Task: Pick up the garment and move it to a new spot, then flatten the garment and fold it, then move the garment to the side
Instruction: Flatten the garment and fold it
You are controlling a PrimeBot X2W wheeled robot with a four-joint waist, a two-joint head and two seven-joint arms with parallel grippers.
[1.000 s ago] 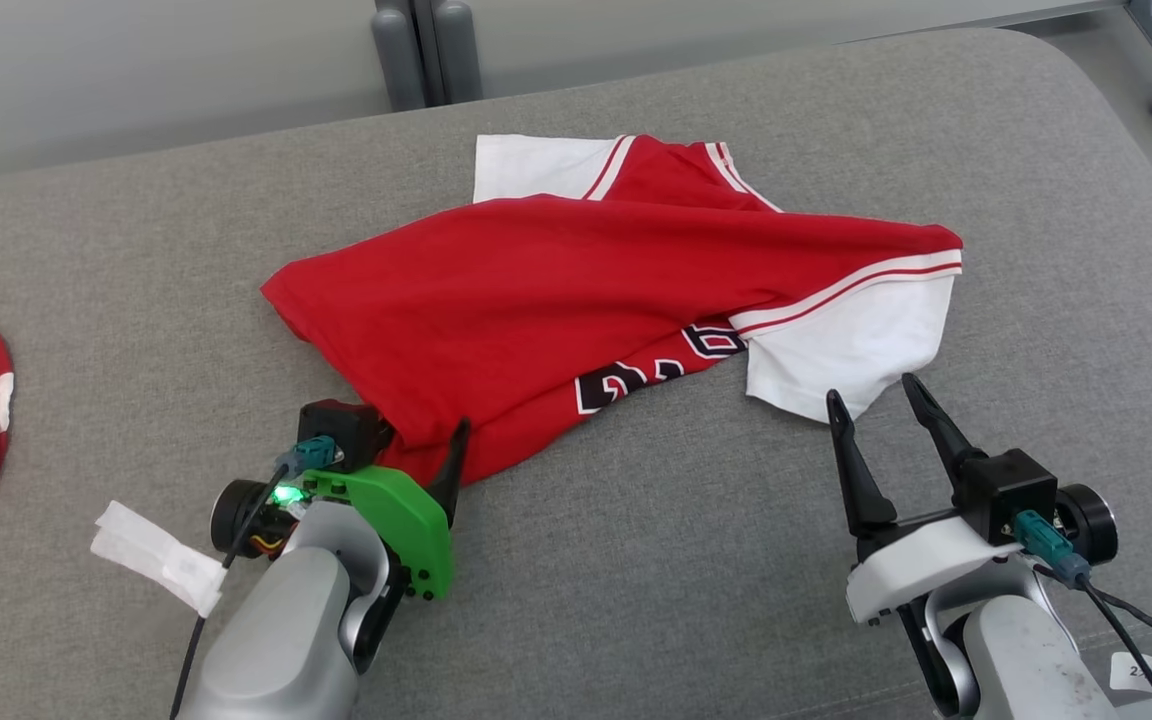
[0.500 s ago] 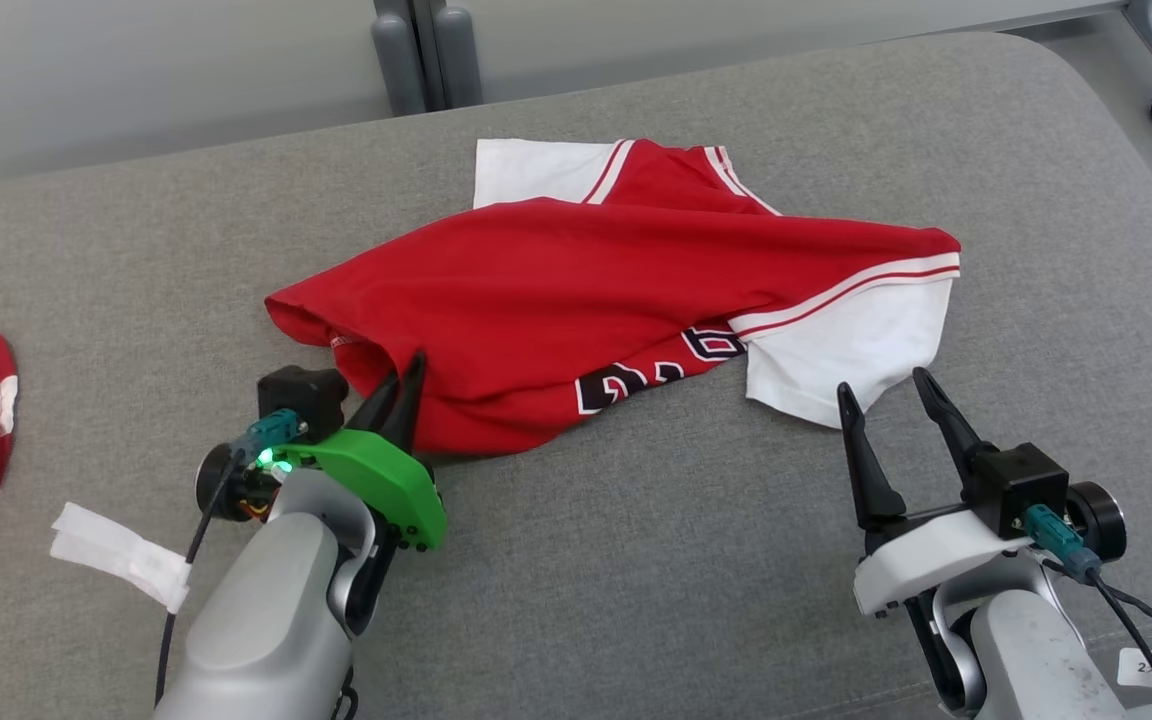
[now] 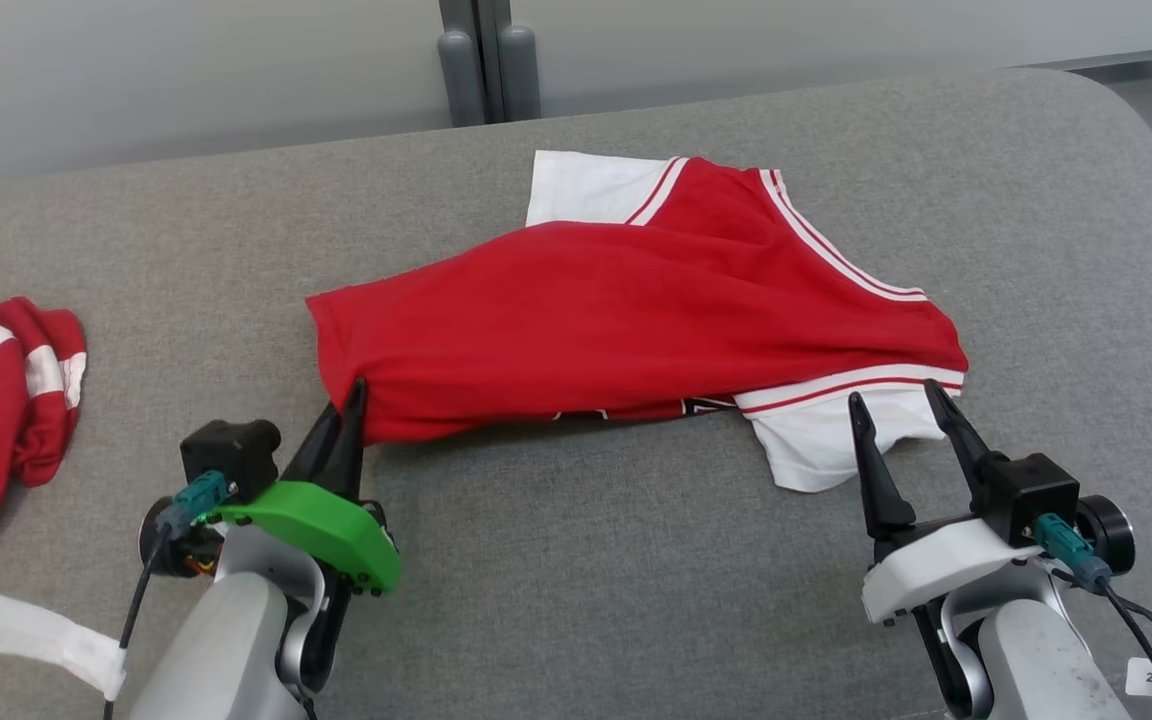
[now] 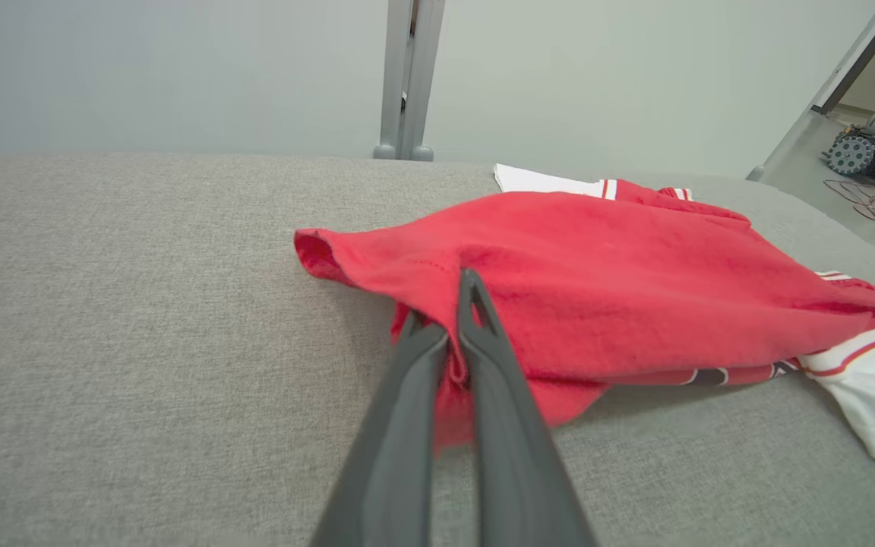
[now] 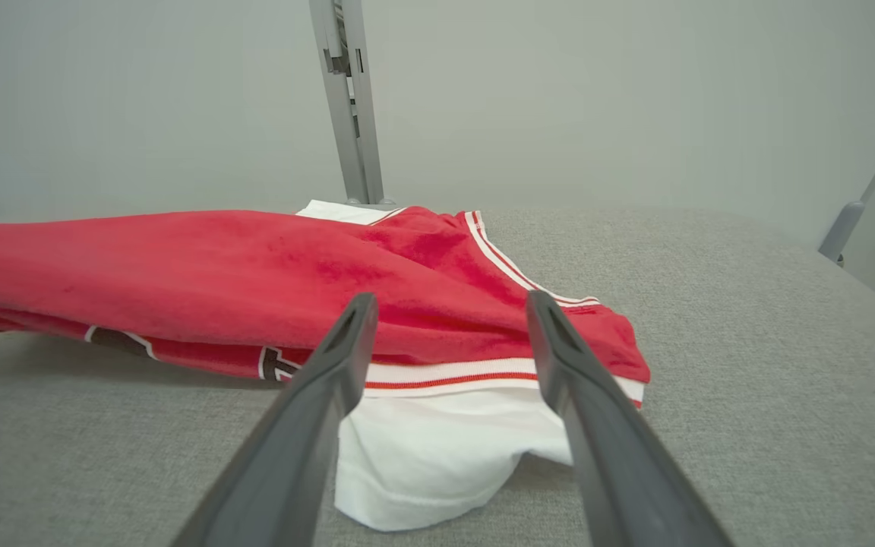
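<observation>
Pinching the red shirt [image 3: 616,310] at its 8 o'clock corner with the left gripper [image 3: 351,400], clenched on cloth. Spread mid-surface [image 3: 576,580], long axis 9 to 3 o'clock. Poised at the 4 o'clock sleeve [image 3: 826,455] with the right gripper [image 3: 896,405] splayed, empty.

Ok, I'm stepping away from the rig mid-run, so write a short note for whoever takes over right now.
Left gripper: shut on the red jersey at its near-left corner.
Right gripper: open, poised at the white sleeve, gripping nothing.
Jersey: bunched and doubled over on the grey cushion.
Done: left grip taken.
Left to do: right grip, lift, move, flatten, fold, set aside.
</observation>
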